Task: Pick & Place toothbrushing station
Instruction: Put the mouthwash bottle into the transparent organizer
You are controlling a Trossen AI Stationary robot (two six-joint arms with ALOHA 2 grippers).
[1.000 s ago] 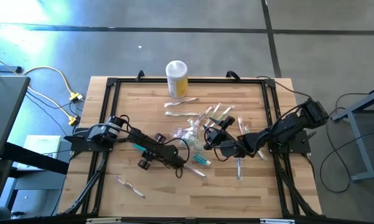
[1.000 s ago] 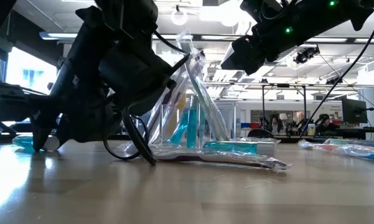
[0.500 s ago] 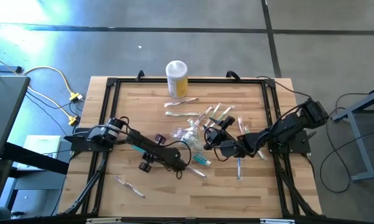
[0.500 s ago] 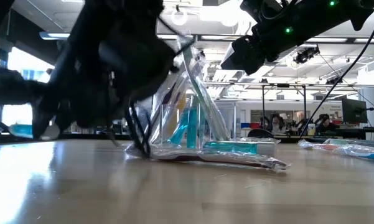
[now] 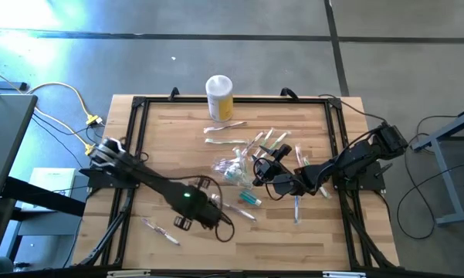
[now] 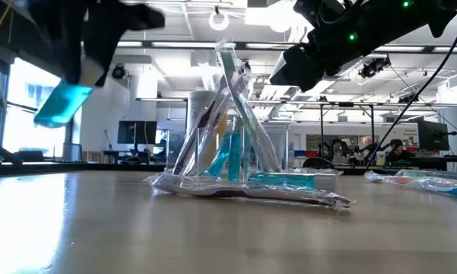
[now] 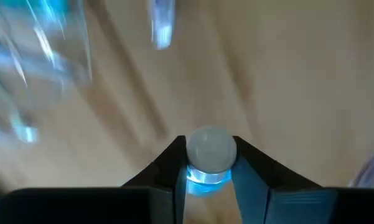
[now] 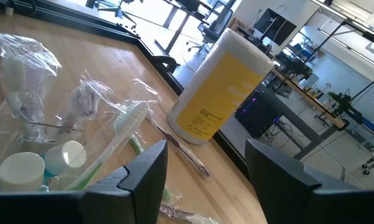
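Since half a second ago the left arm has swung away from the clear container and risen off the wood; its left gripper (image 5: 207, 214) now sits toward the near edge of the table, pinching a small blue tube with a white cap (image 7: 210, 155) between its two fingers. From table height that blue tube hangs in the air, well apart from the tabletop. With the arm gone, the toothbrushing station (image 6: 228, 144) stands in plain sight near the middle of the table (image 5: 293, 239): a clear plastic container holding wrapped toothbrushes and blue tubes that lean upright, with a flat wrapped toothbrush (image 6: 258, 194) lying in front of it. The right gripper (image 5: 261, 171) hovers just beside the station on the right, its fingers spread apart with nothing between them. A yellow jar with a white lid (image 5: 219, 96) stands at the far edge. More wrapped toothbrushes (image 5: 225, 141) lie between it and the station, though their exact count is hard to tell.
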